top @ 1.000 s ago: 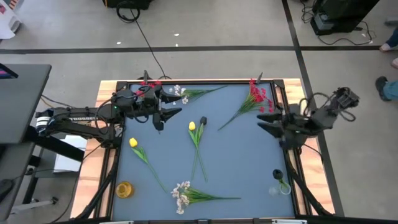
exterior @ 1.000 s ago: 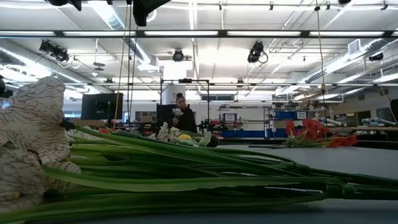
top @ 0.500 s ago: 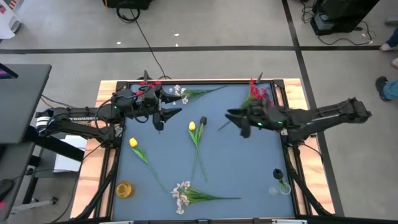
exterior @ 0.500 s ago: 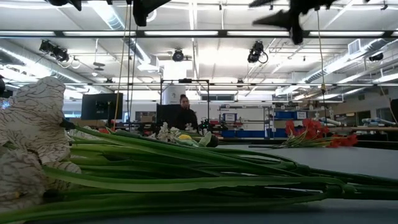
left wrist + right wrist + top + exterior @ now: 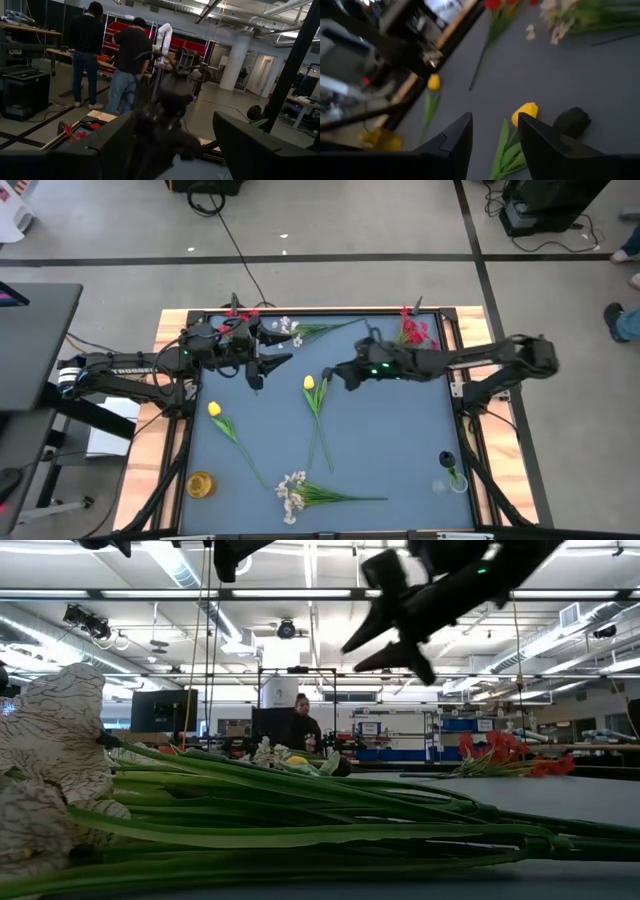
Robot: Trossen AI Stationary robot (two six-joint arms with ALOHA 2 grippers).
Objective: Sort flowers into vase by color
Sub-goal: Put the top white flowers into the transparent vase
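Now right gripper point(image 5: 338, 377) nearer tulip point(image 5: 309, 383) (open).

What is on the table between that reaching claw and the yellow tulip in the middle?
Seen from above, a small dark object lies between the right gripper and the yellow tulip. The right wrist view shows it beside the bloom too.
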